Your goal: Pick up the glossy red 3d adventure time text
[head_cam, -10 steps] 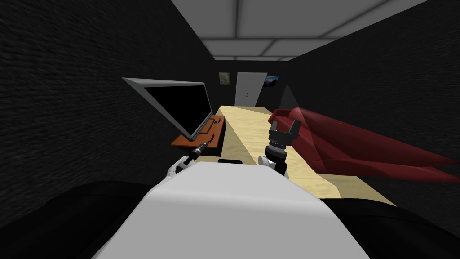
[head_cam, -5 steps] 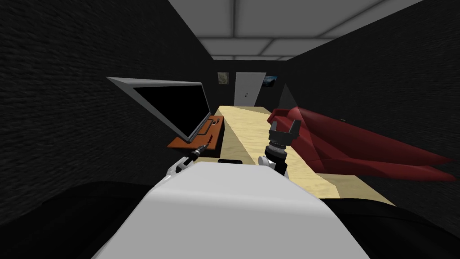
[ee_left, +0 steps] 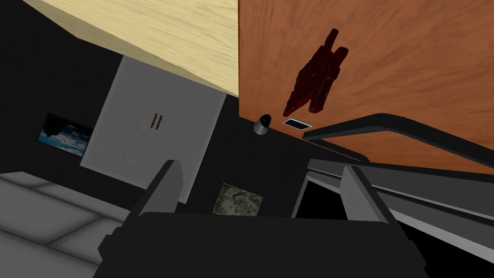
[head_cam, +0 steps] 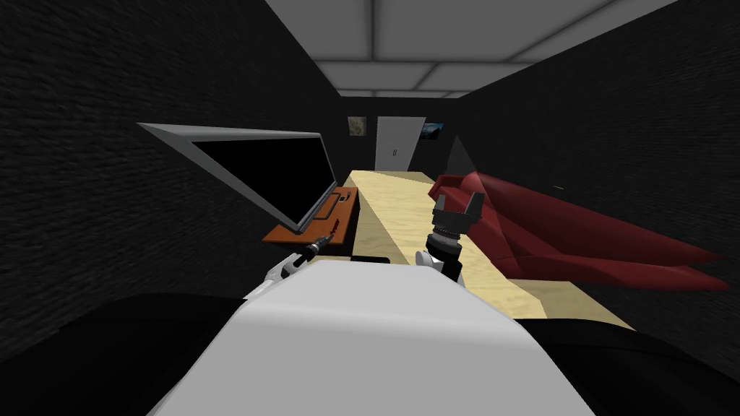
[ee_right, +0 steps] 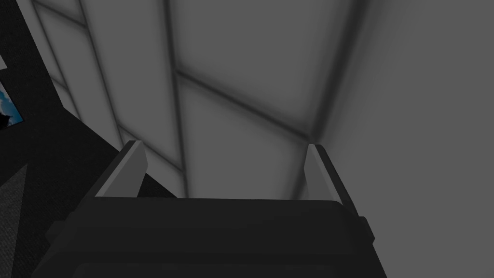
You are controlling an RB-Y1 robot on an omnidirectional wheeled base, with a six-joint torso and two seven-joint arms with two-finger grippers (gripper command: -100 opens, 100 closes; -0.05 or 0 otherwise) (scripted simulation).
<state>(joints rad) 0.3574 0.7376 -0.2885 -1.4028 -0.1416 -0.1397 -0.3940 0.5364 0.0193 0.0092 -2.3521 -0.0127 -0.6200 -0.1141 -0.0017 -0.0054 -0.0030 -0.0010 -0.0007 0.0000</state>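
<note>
Red 3D text point(ee_left: 316, 79) lies flat on the orange-brown tabletop point(ee_left: 415, 58), just beside the dark foot point(ee_left: 386, 123) of the monitor point(head_cam: 274, 170). In the head view this tabletop is at about 11 o'clock from me, against the dark wall. The left gripper point(ee_left: 263, 188) hovers at the near edge of it, with its fingers point(ee_left: 169, 181) wide apart and nothing between them. The text is ahead of this gripper, at about 1 o'clock in its wrist view, near but not touching. Its long axis runs nearly along the line in which the gripper points, so I judge that the open fingers can take it across its narrow width without much turning. The left arm is clearly the nearer one.

A small grey cylinder point(ee_left: 262, 124) and a small flat dark plate point(ee_left: 295, 124) sit beyond the text. With the foot of the monitor so close on one side, the approach looks tight.

The right gripper point(head_cam: 457, 206) is raised at about 1 o'clock, over the pale floor point(head_cam: 394, 195), open and empty, with the red sofa point(head_cam: 571, 235) beyond it
</note>
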